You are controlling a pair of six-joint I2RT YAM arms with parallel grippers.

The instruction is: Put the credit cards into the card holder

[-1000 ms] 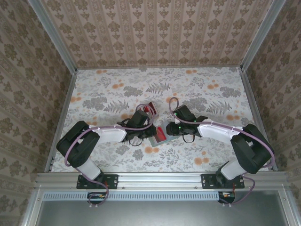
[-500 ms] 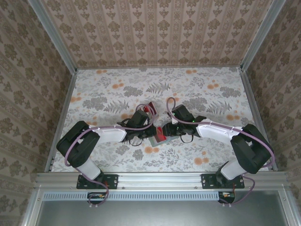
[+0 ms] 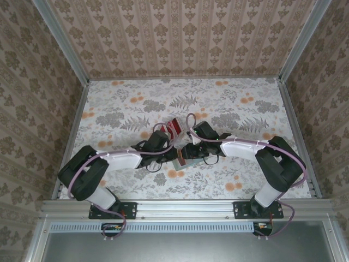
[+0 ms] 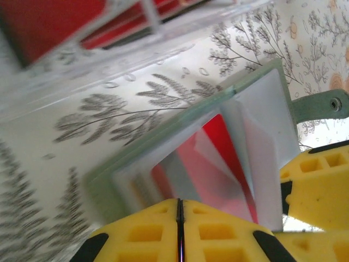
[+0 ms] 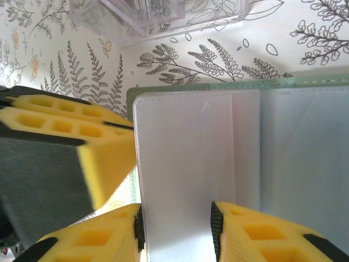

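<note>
Your left gripper is pinched shut, the open holder at its 12 o'clock with a red card sleeved. Your right gripper stands parted astride a sleeve; whether it clamps, you can't tell.

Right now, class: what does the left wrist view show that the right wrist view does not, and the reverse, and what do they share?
Left wrist, not right: a red credit card inside a clear sleeve, and the holder's grey-green tab with its stud. Right wrist, not left: the dark grey side of the left gripper. Both: the card holder, the clear plastic box and the floral table cover.
</note>
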